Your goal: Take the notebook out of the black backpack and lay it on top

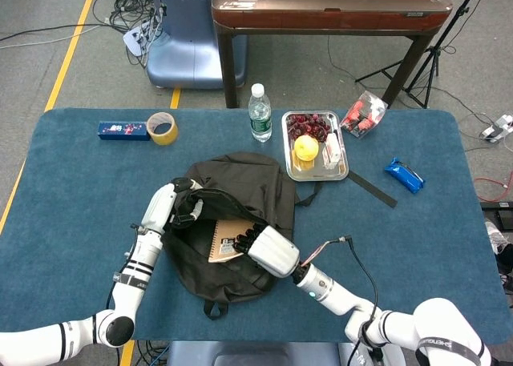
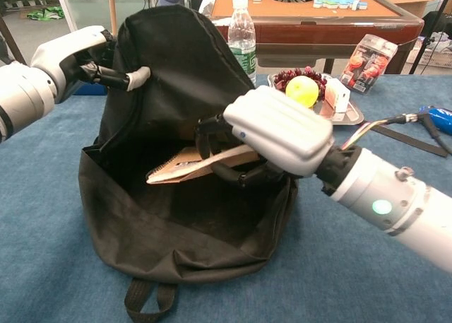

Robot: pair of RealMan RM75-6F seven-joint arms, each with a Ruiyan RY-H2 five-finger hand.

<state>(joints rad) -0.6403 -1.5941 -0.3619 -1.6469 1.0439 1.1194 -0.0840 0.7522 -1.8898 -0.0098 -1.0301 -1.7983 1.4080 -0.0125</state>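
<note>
Left hand pinches the black backpack flap up, keeping it open while right hand grips the notebook inside.

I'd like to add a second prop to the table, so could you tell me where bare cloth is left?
The widest bare patch is the table's left side, below the blue box and tape roll. Another lies right of the black backpack, below the blue packet. It is crowded at the far middle: water bottle, metal tray, red package.
</note>
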